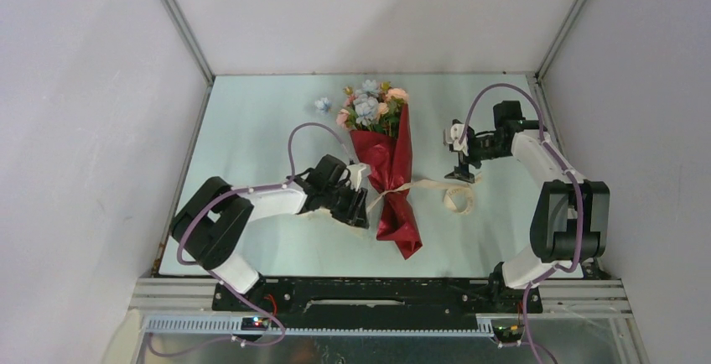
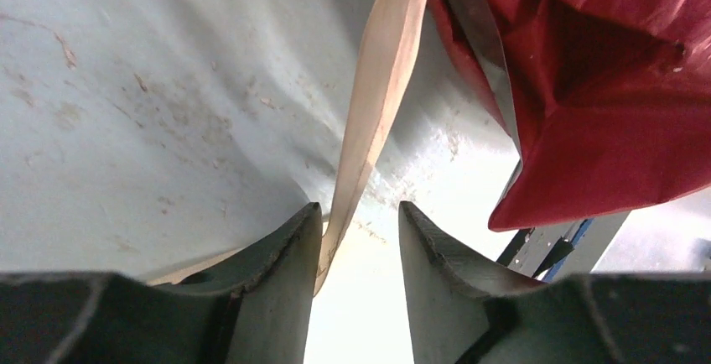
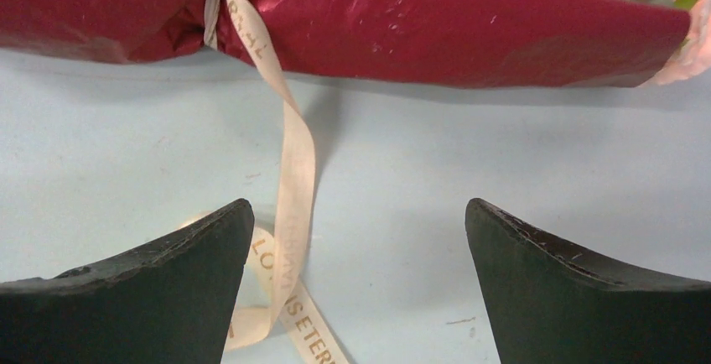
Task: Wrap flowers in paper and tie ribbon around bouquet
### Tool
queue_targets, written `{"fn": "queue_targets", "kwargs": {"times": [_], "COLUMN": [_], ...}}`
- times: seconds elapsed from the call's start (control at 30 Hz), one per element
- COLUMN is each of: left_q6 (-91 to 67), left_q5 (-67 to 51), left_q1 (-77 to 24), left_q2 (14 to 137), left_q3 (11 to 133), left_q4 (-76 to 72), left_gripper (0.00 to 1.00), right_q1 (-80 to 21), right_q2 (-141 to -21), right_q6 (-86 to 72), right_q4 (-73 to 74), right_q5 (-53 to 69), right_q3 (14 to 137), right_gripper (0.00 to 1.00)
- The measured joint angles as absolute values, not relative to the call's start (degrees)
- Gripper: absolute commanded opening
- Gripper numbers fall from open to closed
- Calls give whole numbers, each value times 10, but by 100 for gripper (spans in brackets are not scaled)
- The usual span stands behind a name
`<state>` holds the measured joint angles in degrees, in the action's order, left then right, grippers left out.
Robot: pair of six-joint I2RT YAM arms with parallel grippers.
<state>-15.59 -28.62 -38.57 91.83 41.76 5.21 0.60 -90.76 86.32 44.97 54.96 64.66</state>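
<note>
Here, left arm (image 1: 272,200) low, jaws straddling ribbon (image 2: 373,104), right arm (image 1: 545,158) well apart.

The table (image 1: 251,146) has a pale blue-green top; seen close from the left wrist, it carries small brownish scuffs and scratches. In the middle lies the paper (image 1: 394,171), red, rolled into a long cone with its narrow end toward the near edge. The flowers (image 1: 369,106) come out of the wide far end, with pink and pale blue heads. The ribbon (image 1: 419,184), cream with gold letters, goes around the narrow part of the cone and runs right over the table into a loose coil. One small blue flower head (image 1: 323,104) lies apart, left of the bouquet.
</note>
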Motion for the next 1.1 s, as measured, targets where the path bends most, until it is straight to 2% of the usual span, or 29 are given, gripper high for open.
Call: {"fn": "queue_targets", "kwargs": {"times": [0.07,0.13,0.17,0.23,0.27,0.43,0.67,0.9,1.1], "left_q6": [-167,-179,-186,-198,-203,-226,-260,-271,-275], "left_q5": [-274,-261,-257,-240,-226,-149,-12,1,-7], "left_q1": [-393,-401,-403,-406,-407,-411,-411,-411,-411], "left_q2": [912,903,900,898,898,867,814,820,840], "left_q3": [413,404,401,400,401,403,459,534,538], "left_q4": [57,60,63,74,80,126,185,128,58], "left_gripper": [42,29,17,3,2,0,0,0,0], "right_q1": [6,6,7,7,7,12,11,18,22], "right_q2": [-908,-908,-908,-908,-908,-907,-874,-808,-799], "right_q6": [872,877,877,881,881,853,555,236,55], "right_q4": [459,465,466,469,469,448,210,4,-93], "right_q5": [534,518,510,495,487,443,309,134,0], "right_q3": [647,647,647,647,647,642,547,537,621], "right_gripper": [100,100,100,100,100,98,98,100,100]}}
